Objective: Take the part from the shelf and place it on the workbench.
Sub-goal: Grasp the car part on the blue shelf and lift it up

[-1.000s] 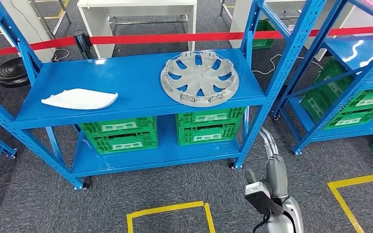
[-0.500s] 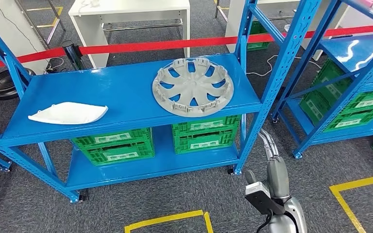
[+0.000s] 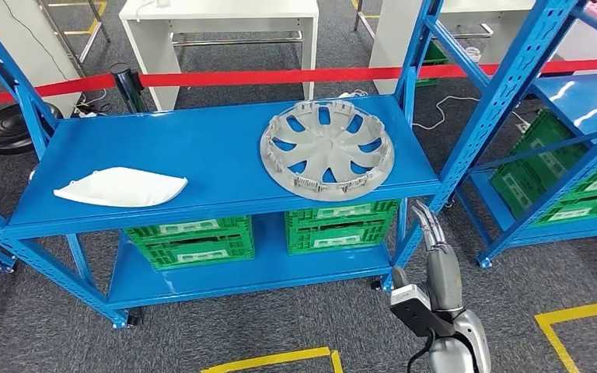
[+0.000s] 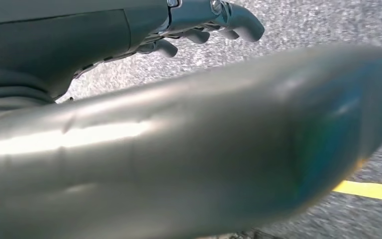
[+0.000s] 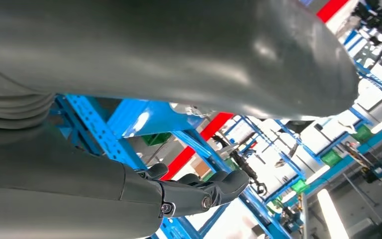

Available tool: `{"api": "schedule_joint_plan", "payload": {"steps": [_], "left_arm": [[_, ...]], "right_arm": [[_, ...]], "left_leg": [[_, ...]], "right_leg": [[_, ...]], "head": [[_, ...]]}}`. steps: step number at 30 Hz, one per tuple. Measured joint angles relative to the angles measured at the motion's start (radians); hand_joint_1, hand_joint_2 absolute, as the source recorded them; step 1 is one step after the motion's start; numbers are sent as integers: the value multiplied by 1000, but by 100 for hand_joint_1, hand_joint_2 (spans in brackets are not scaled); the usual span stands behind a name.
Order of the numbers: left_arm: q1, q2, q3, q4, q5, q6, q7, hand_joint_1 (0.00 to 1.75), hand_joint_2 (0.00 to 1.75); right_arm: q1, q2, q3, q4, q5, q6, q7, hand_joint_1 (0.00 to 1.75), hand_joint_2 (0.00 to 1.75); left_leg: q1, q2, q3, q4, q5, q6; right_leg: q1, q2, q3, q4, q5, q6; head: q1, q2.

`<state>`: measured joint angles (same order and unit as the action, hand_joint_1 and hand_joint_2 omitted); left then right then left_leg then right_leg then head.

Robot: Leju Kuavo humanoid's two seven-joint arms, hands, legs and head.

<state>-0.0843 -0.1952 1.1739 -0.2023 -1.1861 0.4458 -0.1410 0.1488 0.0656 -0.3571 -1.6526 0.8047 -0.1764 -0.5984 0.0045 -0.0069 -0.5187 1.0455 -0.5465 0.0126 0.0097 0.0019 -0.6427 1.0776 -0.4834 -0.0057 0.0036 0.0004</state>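
Observation:
A grey wheel cover [image 3: 326,148] lies flat on the right half of the blue shelf's top board [image 3: 210,140]. A white curved part [image 3: 120,187] lies on the left half, near the front edge. My right hand [image 3: 429,227] hangs low in front of the shelf's right front post, below the top board, fingers apart and holding nothing. The right wrist view shows the same hand [image 5: 179,194] with its dark fingers extended and empty. In the left wrist view my left hand [image 4: 144,25] hangs over grey carpet, fingers loosely spread with nothing in them.
Green crates [image 3: 190,238] stand on the shelf's lower board. A second blue rack [image 3: 560,116] with green crates stands at the right. Red barrier tape [image 3: 280,77] runs behind the shelf, with a white table [image 3: 218,15] beyond. Yellow floor tape [image 3: 280,360] marks the carpet.
The whole picture has shifted, so the camera has moved; the shelf now sits slightly lower and closer. The wheel cover and white part lie as before. My right arm hangs unchanged.

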Motion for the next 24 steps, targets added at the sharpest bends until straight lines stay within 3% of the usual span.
{"api": "schedule_joint_plan", "payload": {"steps": [2,5,7,9,10,11,12,14,16,19,21,22,24], "left_arm": [[-2,-4,0,0,4,0,0,0,0],[-4,-8,1,1,9,-1,-2,0,0],[-6,-8,1,1,12,-1,-8,0,0],[-7,-8,1,1,13,0,-15,0,0],[-6,-8,1,1,15,1,-18,0,0],[-5,-8,1,1,16,2,-19,0,0],[-4,-8,2,1,18,3,-18,0,0],[-3,-7,2,1,22,4,-14,0,0],[-3,-6,2,2,24,4,-8,0,0],[-2,-7,3,2,21,2,1,0,0],[-3,-8,3,2,15,0,3,0,0],[-5,-9,3,2,10,0,3,0,0],[-6,-9,3,2,2,-1,7,0,0]], "right_arm": [[-5,-1,4,4,0,0,0,0,0],[-12,-4,10,8,1,1,0,0,0],[-19,-6,18,14,6,3,4,0,0],[-25,-7,28,24,13,6,12,0,0],[-26,-8,32,30,16,6,16,0,0],[-26,-10,34,34,18,6,20,0,0],[-26,-12,35,38,21,7,25,0,0],[-28,-18,37,42,29,12,34,0,0],[-33,-28,39,46,46,23,47,0,0],[-47,-52,49,57,75,38,63,0,0],[-70,-74,58,74,85,45,67,0,0],[-82,-84,61,86,88,48,67,0,44],[-100,-99,70,115,89,55,66,0,44]], "left_leg": [[-2,0,12,0,-4,-13],[-3,2,18,35,-9,-31],[-1,3,-30,120,-46,-39],[1,3,-106,227,-92,-46],[2,3,-136,256,-99,-48],[2,3,-149,252,-84,-48],[2,3,-147,218,-50,-47],[2,3,-118,97,37,-46],[0,5,-98,23,66,-36],[1,6,-86,11,66,-13],[5,6,-70,7,64,-4],[5,6,-66,5,62,0],[5,5,-62,4,54,5]], "right_leg": [[5,1,10,-24,-15,-8],[-3,3,46,-40,5,-26],[-7,1,64,-44,-3,-36],[-8,1,73,-43,-14,-39],[-9,2,79,-43,-20,-38],[-9,2,87,-43,-27,-37],[-11,3,97,-43,-34,-34],[-12,3,119,-42,-51,-25],[-11,2,128,-42,-64,-13],[-8,3,132,-31,-69,3],[-10,3,106,26,-75,12],[-12,2,74,79,-88,17],[-13,2,-8,196,-133,26]], "head": [[0,0],[-1,0],[-3,0],[-5,0],[-5,0],[-5,0],[-5,0],[-5,0],[-5,0],[-3,0],[-1,0],[1,0],[2,0]]}}
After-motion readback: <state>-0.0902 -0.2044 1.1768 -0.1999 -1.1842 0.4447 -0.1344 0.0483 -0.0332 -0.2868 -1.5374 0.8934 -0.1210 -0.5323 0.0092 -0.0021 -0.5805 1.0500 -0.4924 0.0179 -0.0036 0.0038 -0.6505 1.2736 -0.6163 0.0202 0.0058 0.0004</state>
